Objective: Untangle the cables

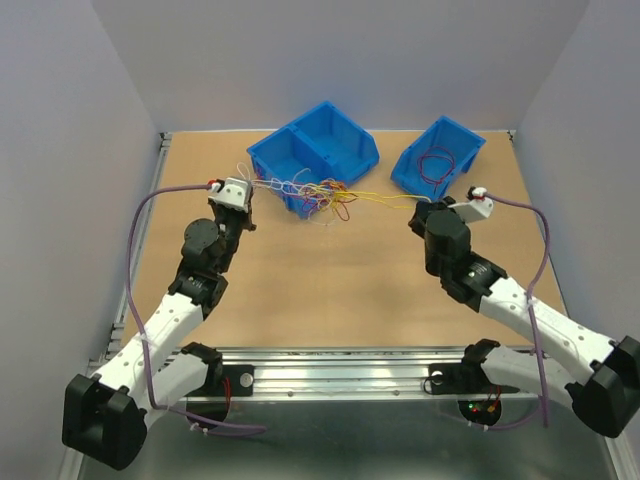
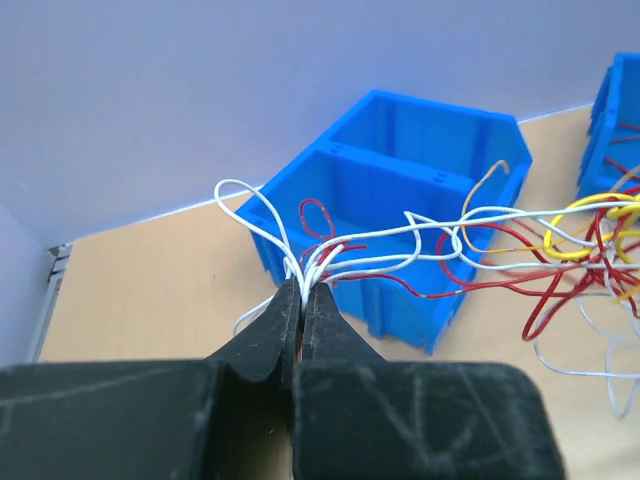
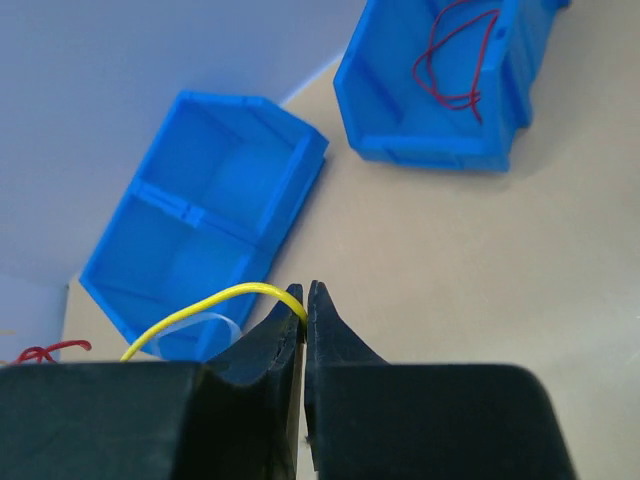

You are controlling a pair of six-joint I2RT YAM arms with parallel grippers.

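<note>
A tangle of thin red, yellow and white cables (image 1: 318,193) hangs stretched between my two grippers, in front of the big blue bin. My left gripper (image 1: 240,205) is shut on a bunch of white and red cables (image 2: 312,262) at the tangle's left end; its fingertips (image 2: 303,292) pinch them. My right gripper (image 1: 420,212) is shut on one yellow cable (image 3: 215,300) that runs left to the tangle (image 2: 590,240). A red cable (image 3: 450,60) lies loose inside the small blue bin.
A big two-compartment blue bin (image 1: 315,150) stands at the back middle, tipped forward. A smaller blue bin (image 1: 438,155) stands at the back right. White walls close the table on three sides. Purple arm cables loop beside both arms.
</note>
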